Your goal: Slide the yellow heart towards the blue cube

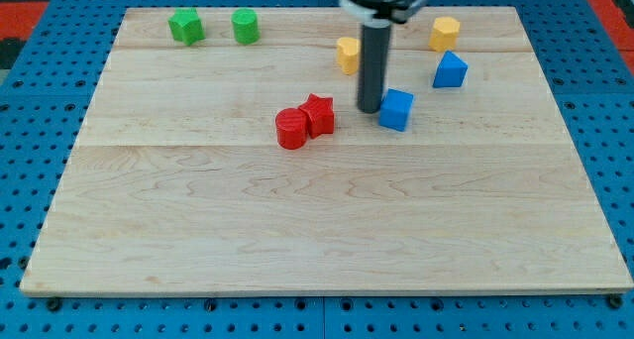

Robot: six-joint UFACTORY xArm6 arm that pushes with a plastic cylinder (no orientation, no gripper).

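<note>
The yellow heart [347,54] lies in the upper middle of the board, its right side partly hidden behind my rod. The blue cube [396,109] sits below and to the right of it. My tip [369,110] rests on the board just left of the blue cube, close to it or touching it, and below the yellow heart. The rod rises straight up from there and passes along the heart's right edge.
A red star [318,113] and a red cylinder [291,128] touch each other left of my tip. A blue triangular block [450,70] and a yellow hexagon [445,32] lie at the upper right. A green star [185,27] and a green cylinder [245,26] lie at the upper left.
</note>
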